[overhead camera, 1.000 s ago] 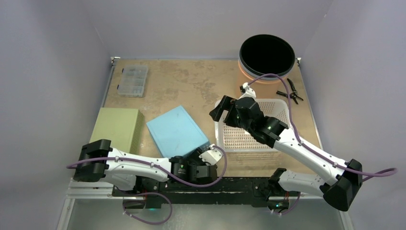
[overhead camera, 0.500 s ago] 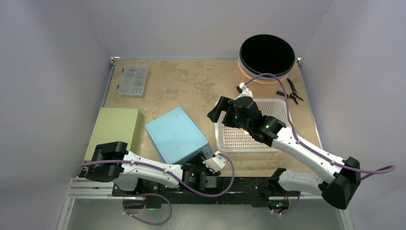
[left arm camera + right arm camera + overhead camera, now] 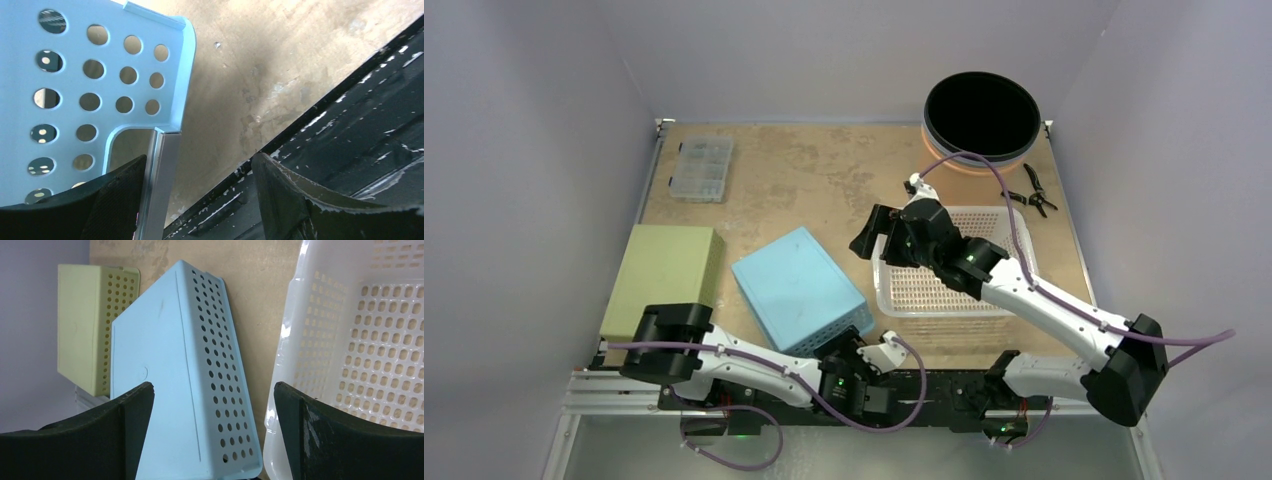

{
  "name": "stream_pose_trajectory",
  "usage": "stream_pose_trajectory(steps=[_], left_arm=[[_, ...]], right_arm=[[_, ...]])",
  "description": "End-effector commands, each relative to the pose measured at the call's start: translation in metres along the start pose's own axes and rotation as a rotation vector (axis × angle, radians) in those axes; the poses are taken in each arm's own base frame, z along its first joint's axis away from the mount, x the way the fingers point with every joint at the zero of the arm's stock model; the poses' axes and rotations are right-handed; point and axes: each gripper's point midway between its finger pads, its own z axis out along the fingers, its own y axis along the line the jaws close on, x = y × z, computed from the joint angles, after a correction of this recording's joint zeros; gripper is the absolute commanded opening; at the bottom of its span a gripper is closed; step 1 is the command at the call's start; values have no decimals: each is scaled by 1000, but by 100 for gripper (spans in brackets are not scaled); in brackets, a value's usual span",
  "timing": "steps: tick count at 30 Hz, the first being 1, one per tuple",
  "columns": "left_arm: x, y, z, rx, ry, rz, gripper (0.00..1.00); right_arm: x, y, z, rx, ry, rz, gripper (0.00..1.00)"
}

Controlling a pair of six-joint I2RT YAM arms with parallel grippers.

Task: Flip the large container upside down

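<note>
The large light-blue perforated container (image 3: 799, 290) lies left of the table's middle with its solid base facing up and one holed side showing. It also shows in the right wrist view (image 3: 170, 375). My left gripper (image 3: 892, 347) is open at the near edge, just off the container's near right corner. In the left wrist view (image 3: 200, 192) the container's holed wall and rim corner (image 3: 165, 150) stand beside the left finger, not clamped. My right gripper (image 3: 871, 232) is open and empty, above the gap between the blue container and the white basket (image 3: 984, 211).
A pale green box (image 3: 667, 272) sits left of the blue container. A clear parts organiser (image 3: 702, 168) lies far left. An orange tub with a black inside (image 3: 964, 165) stands far right, with pliers (image 3: 1034, 195) beside it. The black base rail (image 3: 350, 125) runs along the near edge.
My left gripper has opened wider and turned a little by the container's near right corner. The blue container now shows more of its holed side. My right gripper moved slightly left.
</note>
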Motion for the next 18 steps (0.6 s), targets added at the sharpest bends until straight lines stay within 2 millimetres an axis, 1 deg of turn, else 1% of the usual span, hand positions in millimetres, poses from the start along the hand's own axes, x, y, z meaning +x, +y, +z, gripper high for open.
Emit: stream_pose_trajectory(steps=[1, 5, 8, 10, 11, 14, 15, 18], left_arm=[[-15, -10, -9, -38, -70, 9, 75], [-7, -21, -7, -36, -59, 44, 76], [-2, -25, -7, -38, -51, 54, 76], [-1, -27, -8, -36, -54, 50, 76], [-1, -27, -9, -34, -56, 48, 76], [-3, -30, -14, -19, -75, 30, 76], [-6, -30, -17, -10, -85, 14, 76], [-13, -30, -23, 20, -111, -25, 77]], right_arm=[[-14, 17, 0, -41, -12, -54, 92], [-5, 21, 13, -47, 58, -101, 92], [4, 35, 23, -128, 114, -145, 92], [10, 33, 33, -116, 150, -153, 92], [11, 31, 38, -100, 164, -159, 91], [14, 14, 58, -1, 181, -171, 91], [16, 5, 63, 46, 193, -168, 91], [14, -17, 69, 166, 169, -160, 91]])
